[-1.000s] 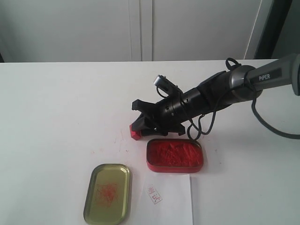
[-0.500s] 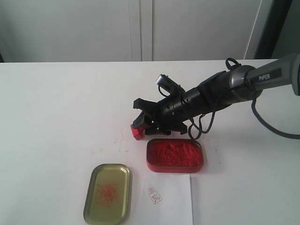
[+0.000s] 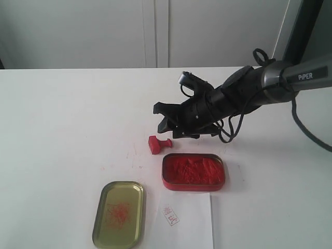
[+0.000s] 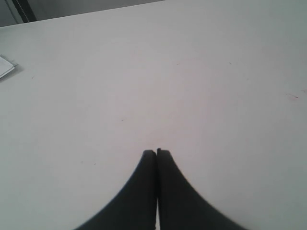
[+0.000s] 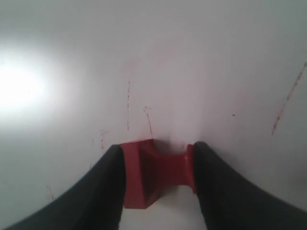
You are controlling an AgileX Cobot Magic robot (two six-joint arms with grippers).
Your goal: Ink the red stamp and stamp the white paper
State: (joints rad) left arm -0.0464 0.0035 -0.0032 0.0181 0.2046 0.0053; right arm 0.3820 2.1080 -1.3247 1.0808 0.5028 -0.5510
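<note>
Red and thumb-sized, the stamp [image 3: 158, 144] lies tipped on its side on the white tabletop [image 3: 62, 129]. Its square base is turned away from the open tin of red ink paste [image 3: 193, 187]. It sits just beside the tin's far left corner, with a sliver of table between them.

The right gripper [image 3: 162, 120] hangs above it with its jaws partly open and nothing in them. In the right wrist view the stamp shows framed between the two dark fingers [image 5: 108, 191], apparently without contact. The left gripper [image 4: 156, 154] is pressed closed on nothing, over bare table well away from the work.

The white paper [image 3: 194, 228] lies just in front of the tin and already carries a small red square imprint [image 3: 170, 216]. The gold lid [image 3: 129, 197], smeared red inside, lies to the paper's left. With a mark on the sheet and the stamp lying free, the stamping itself looks done. This moment reads as the stamp set down beside the tin, though a fresh pick-up cannot be ruled out.

If another grasp is meant, the gripper would need to drop straight down and close across the narrow knob handle. It would then have to turn the stamp so its base faces down before it meets the paste, and steer clear of the tin's rim on the way.
</note>
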